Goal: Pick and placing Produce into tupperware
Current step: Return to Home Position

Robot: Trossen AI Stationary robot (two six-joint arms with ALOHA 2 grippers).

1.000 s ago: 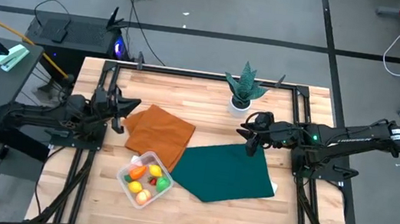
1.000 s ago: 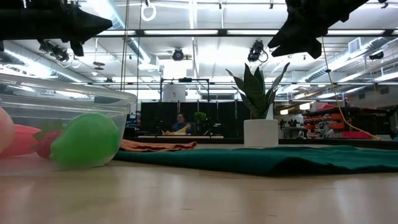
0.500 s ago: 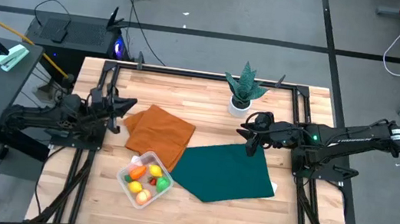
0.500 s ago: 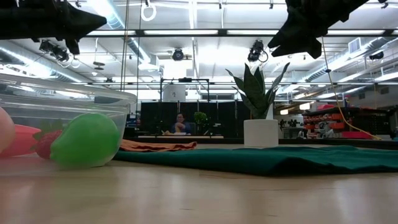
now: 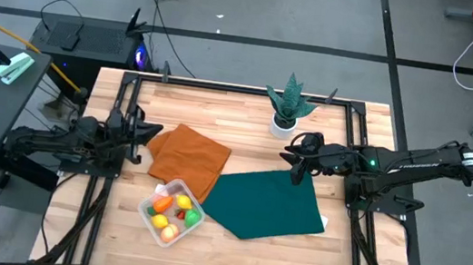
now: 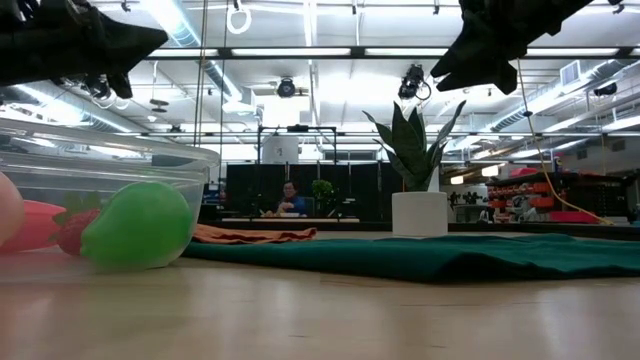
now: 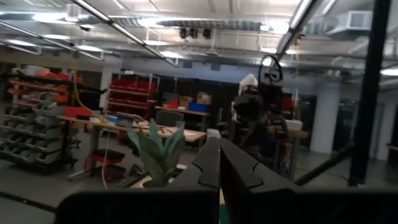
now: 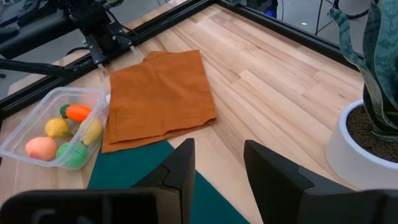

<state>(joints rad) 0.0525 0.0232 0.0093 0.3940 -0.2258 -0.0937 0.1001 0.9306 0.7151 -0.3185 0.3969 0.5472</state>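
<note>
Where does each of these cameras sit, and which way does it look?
High view: above the table, looking down at a slant; left gripper at the table's edge, right gripper by the green cloth.
Low view: at table height, looking level past the tub into the room; both grippers hang from above.
Left wrist view: on the left arm, facing the plant; shut fingers show.
Right wrist view: on the right arm, facing the orange cloth; open fingers show.
Shared: high, low and right wrist views show the tub.

Bright ceiling strip lights (image 6: pixel 330 52), soft shadows
</note>
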